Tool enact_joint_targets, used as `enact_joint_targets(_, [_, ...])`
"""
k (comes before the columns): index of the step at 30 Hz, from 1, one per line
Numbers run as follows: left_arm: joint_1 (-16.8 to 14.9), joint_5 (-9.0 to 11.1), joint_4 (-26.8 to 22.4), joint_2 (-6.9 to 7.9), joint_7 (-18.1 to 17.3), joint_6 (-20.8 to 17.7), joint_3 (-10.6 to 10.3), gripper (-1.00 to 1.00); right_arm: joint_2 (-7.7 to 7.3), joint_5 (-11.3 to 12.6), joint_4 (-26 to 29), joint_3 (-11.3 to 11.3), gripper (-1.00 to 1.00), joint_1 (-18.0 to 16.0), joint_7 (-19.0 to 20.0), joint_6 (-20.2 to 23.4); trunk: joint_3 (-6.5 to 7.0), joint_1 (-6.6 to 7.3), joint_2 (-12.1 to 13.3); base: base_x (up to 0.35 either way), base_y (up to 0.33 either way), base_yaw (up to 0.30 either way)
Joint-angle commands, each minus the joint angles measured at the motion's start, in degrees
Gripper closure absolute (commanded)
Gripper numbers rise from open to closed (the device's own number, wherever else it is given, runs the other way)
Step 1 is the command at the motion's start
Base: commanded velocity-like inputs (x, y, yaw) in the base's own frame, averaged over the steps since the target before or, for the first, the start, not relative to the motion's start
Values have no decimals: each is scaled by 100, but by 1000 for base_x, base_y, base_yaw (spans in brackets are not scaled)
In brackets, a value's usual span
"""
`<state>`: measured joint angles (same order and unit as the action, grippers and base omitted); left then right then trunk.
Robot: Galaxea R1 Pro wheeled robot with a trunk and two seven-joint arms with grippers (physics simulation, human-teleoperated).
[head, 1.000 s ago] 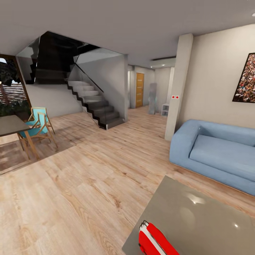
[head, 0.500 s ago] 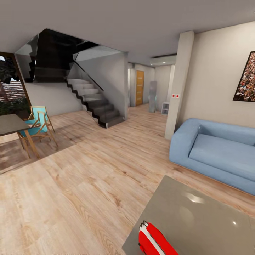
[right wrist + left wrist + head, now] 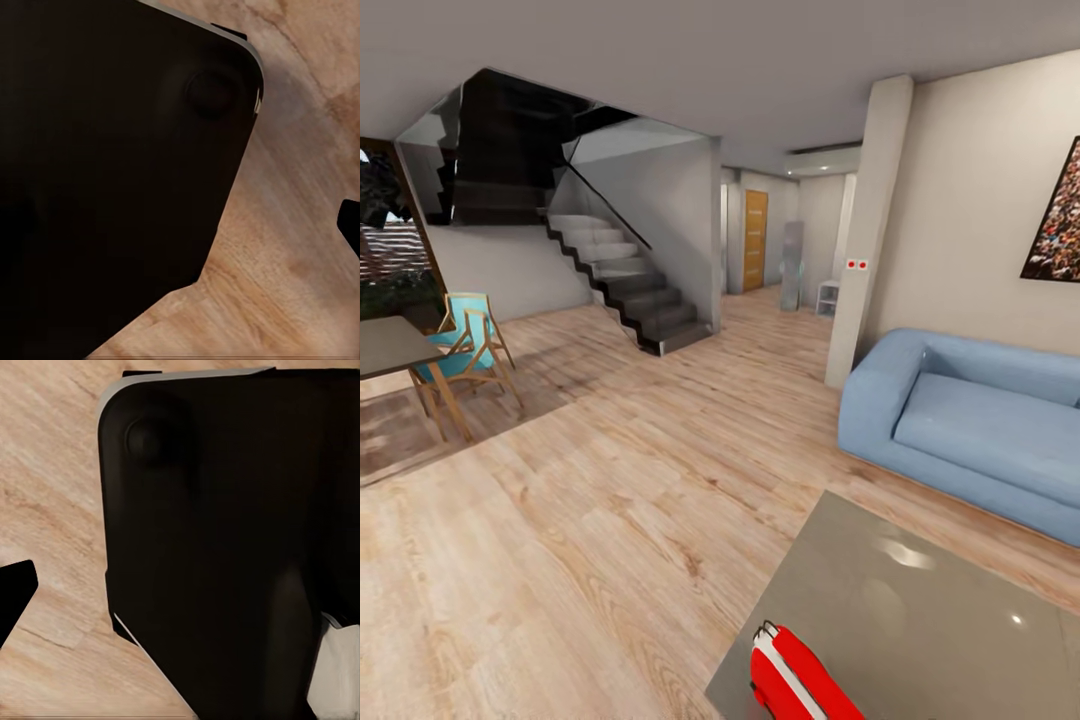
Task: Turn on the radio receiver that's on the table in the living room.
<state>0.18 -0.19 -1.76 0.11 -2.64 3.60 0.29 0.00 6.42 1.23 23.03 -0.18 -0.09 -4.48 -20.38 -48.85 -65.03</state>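
At the right of the head view you have a pale-blue sofa (image 3: 970, 425) standing against the beige wall, with a crowd picture (image 3: 1060, 215) hanging above it at the right edge. Just left of the sofa a square pillar (image 3: 865, 230) carries two small red dots (image 3: 855, 264). Up the middle you see a dark staircase (image 3: 630, 285) with glass panels, and beyond it a corridor ending in a wooden door (image 3: 755, 240). At the left edge sits a dark-topped dining table (image 3: 390, 345) on wooden legs, a turquoise chair (image 3: 465, 345) just beside it, and a window (image 3: 385, 240) with foliage behind. Light wood plank floor (image 3: 580, 520) spreads across the lower left.
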Motion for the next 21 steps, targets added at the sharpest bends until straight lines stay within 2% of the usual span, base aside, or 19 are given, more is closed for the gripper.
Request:
enact_joint_targets(1, [0,0,0,2,0,0,2,-100,0,0,0,0,-100,0,0,0,-10,0,0,0,0,0])
enact_joint_targets(21, [0,28,0,6,0,-2,15,-100,0,0,0,0,-100,0,0,0,-196,0,0,0,0,0])
